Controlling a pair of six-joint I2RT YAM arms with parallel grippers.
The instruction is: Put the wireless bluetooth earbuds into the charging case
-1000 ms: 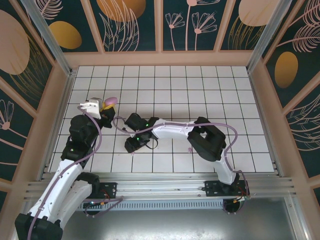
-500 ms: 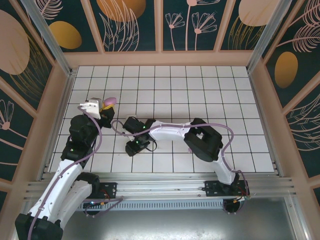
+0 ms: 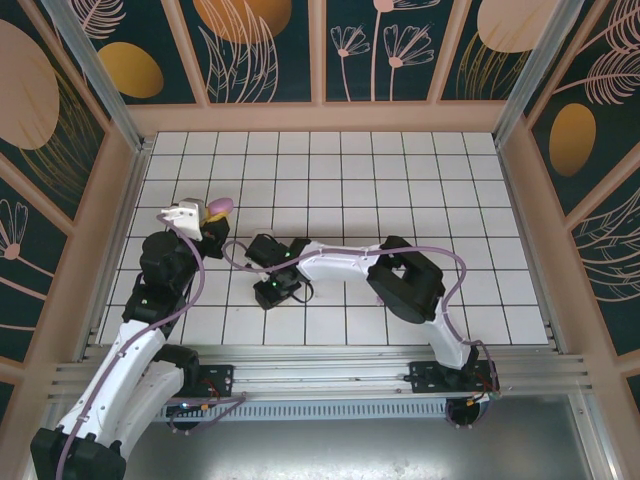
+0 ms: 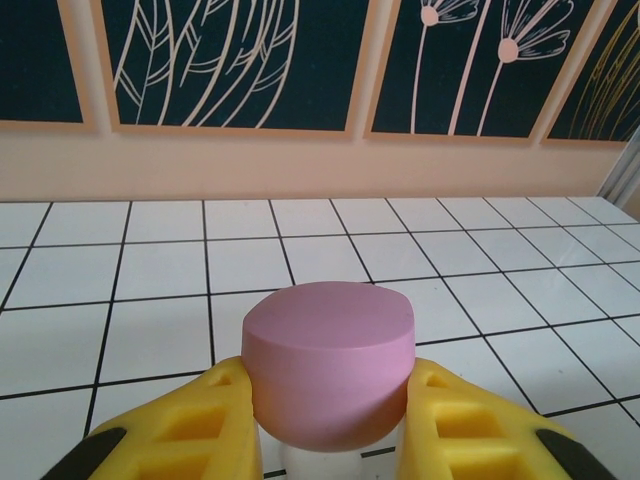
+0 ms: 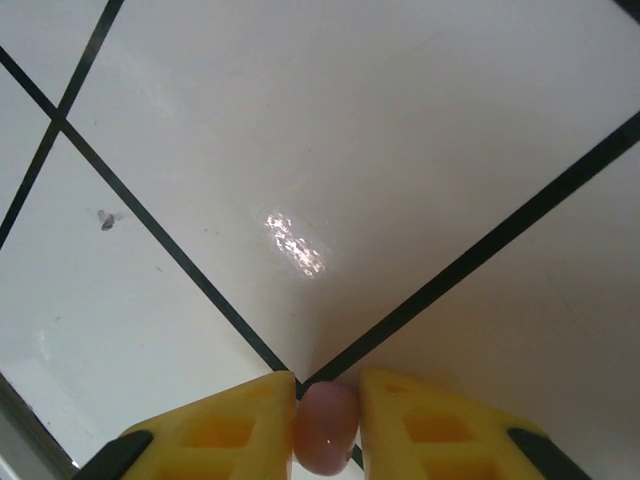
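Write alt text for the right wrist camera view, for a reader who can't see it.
A yellow pincer pinches a small, glossy pink earbud at the bottom centre of the frame. Beyond it is a white tiled table with black grid lines, seen close up and at an angle.

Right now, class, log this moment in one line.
left hand: shut on pink case | right hand: shut on pink earbud, close to table | earbud in case: not yet

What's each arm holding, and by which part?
Left gripper holds the pink case by its sides; right gripper pinches a pink earbud by its sides.
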